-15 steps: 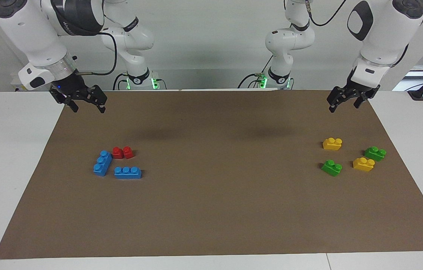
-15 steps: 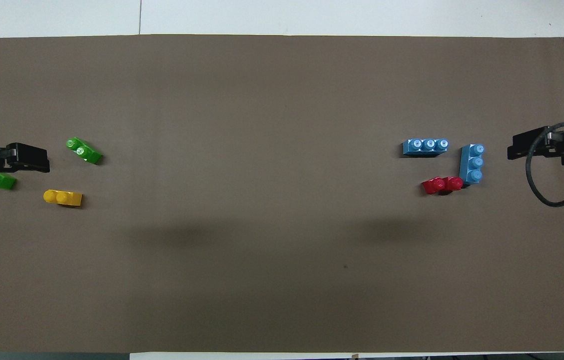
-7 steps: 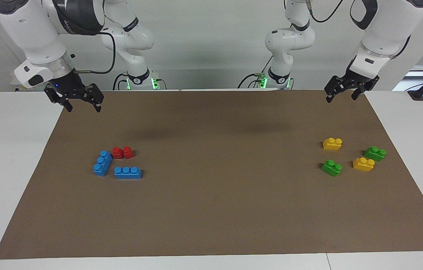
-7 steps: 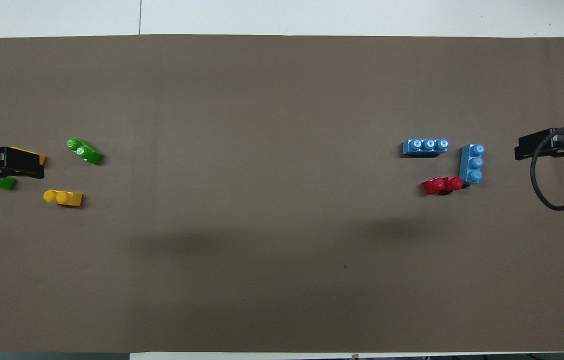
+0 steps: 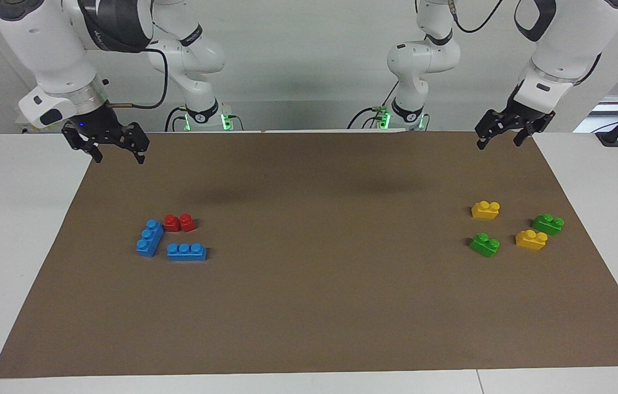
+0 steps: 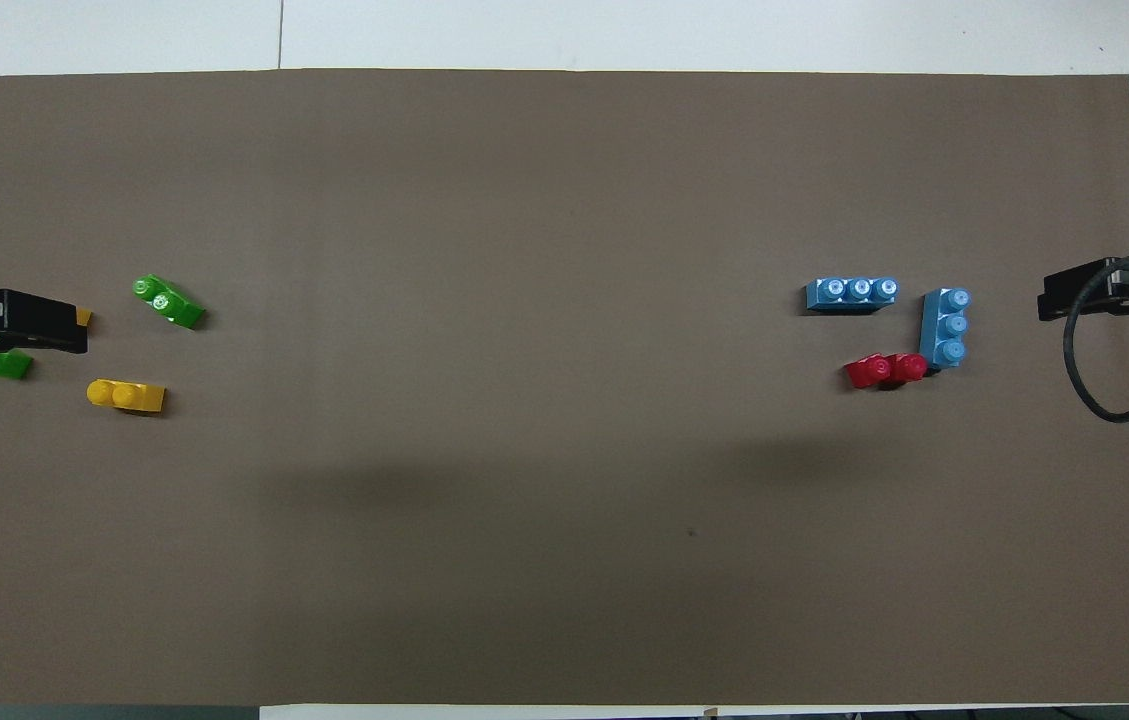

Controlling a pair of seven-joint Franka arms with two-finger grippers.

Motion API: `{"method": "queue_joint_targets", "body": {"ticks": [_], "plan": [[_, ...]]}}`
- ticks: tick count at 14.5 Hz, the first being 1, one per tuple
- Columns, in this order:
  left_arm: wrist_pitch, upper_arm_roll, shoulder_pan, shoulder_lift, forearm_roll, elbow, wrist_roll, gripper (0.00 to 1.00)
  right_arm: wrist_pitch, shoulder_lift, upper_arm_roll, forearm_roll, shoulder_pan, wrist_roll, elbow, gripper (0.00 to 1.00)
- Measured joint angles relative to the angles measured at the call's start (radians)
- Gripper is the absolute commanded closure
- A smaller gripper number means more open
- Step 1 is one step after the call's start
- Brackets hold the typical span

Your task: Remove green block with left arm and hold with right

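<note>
The green block (image 5: 485,244) (image 6: 169,302), a bright lime two-stud brick, lies on the brown mat at the left arm's end. It is the brick of its cluster farthest from the robots. My left gripper (image 5: 499,143) (image 6: 44,322) hangs open and empty, high above that cluster and well clear of the block. From overhead it covers most of one yellow brick (image 5: 531,239). My right gripper (image 5: 119,158) (image 6: 1074,293) hangs open and empty in the air over the mat's edge at the right arm's end.
A darker green brick (image 5: 548,224) (image 6: 2,364) and a second yellow brick (image 5: 485,209) (image 6: 127,396) lie beside the block. Two blue three-stud bricks (image 5: 186,251) (image 5: 149,238) and a red brick (image 5: 179,222) sit at the right arm's end. Brown mat (image 5: 314,306) covers the table.
Both grippers have barely moved. Both stay open. No brick has moved.
</note>
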Motion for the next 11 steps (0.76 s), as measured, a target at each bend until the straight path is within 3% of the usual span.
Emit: {"method": "queue_joint_targets", "body": {"ticks": [11], "plan": [[0.000,-0.003,-0.010,-0.002,0.000,0.002,0.003,0.00,-0.001,0.000,0.000,0.000,0.000,0.000,0.000,0.00]]}}
